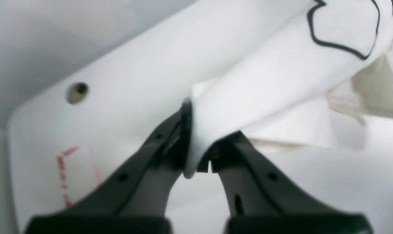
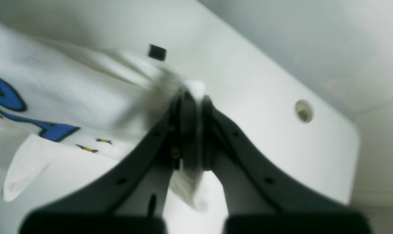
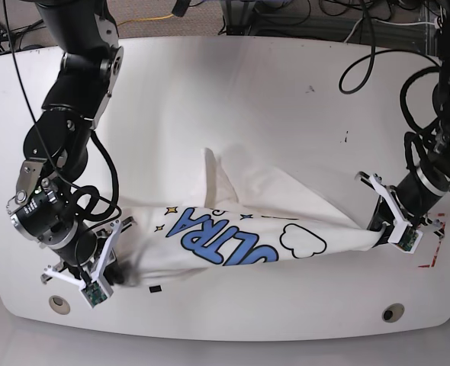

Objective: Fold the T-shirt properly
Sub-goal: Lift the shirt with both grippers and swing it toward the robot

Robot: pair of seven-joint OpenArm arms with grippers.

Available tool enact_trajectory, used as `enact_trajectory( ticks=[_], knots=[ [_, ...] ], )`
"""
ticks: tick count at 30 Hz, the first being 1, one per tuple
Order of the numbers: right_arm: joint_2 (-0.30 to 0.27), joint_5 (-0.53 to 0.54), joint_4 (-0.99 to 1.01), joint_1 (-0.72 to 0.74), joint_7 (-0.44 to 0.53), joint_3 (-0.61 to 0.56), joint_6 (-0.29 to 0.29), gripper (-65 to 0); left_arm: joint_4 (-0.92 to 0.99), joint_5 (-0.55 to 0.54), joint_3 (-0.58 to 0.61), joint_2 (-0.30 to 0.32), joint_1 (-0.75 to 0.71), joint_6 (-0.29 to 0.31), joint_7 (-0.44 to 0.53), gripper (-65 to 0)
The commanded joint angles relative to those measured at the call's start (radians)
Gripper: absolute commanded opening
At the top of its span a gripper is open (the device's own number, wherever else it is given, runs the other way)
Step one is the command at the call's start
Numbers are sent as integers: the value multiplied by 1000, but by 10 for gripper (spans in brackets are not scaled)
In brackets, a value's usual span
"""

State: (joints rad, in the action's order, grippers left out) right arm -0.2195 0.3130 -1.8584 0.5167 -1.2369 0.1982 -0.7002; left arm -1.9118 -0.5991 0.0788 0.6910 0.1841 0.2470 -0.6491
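White rounded table [image 3: 233, 84] fills the base view, w/ cables [image 3: 362, 30] trailing past its far edge, round holes [image 3: 393, 313] at the near corners, a small black square [image 3: 155, 290] by the near edge and red markings [image 3: 431, 263] beside the left arm. T-shirt [image 3: 233, 232] is stretched lengthwise between both arms near the table's front, blue letters and a black-outlined cloud facing up, one loose flap lying toward table centre. Left gripper [image 1: 196, 152] is clamped on a bunched white end of the fabric. Right gripper [image 2: 191, 130] is pinched tight on the opposite end, cloth squeezed between its fingers [image 2: 144, 156]; a sleeve hangs just beside it.
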Motion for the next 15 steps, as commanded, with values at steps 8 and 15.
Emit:
enact_trajectory(
  ticks=[8,15],
  knots=[
    [-16,-8,-14,236,21,-36,2,-650,-16,3,-3,-61,298,50,-84,-650],
    [-22,-8,19,451,18,-90,2,-650,-16,83,3,-92,483,51,-110,-650]
  ],
)
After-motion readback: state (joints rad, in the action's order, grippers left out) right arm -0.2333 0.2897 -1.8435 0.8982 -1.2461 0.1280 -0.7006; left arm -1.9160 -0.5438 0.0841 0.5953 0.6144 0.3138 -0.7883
